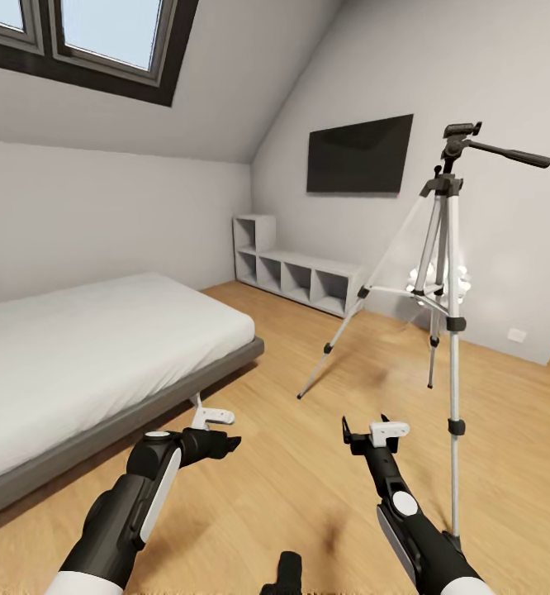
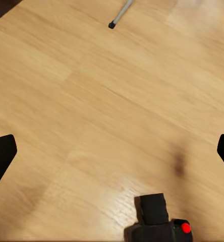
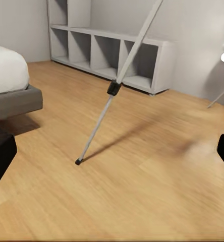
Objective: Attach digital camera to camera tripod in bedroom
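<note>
**Camera on the floor, tripod standing, both tools empty**

Down on the light wood plank floor [image 2: 92,101] lies the small matte-black digital camera with the red round button on top [image 2: 160,227], seen in the left wrist view close below that arm, and as a dark shape at the bottom edge of the head view [image 1: 287,573], between the two arms. Nothing is touching it.

Ahead and to the right stands the tall camera tripod with silver-grey telescopic legs and a black head with a long pan handle [image 1: 444,248], upright, legs splayed on the floor. One leg and its black foot cross the right wrist view [image 3: 114,88].

The left tool [image 1: 217,430] hangs above the floor, fingers spread wide [image 2: 1,156], holding nothing. The right tool [image 1: 374,431] hovers near the tripod's closest leg, its fingers [image 3: 0,159] parted too, empty.

Further out: a grey low bed with a white mattress [image 1: 85,355] at left, a pale grey cubby shelf [image 1: 296,273] along the far wall, a black wall-mounted TV [image 1: 359,155] above it, and a dark-framed skylight window [image 1: 85,37] in the sloped ceiling.
</note>
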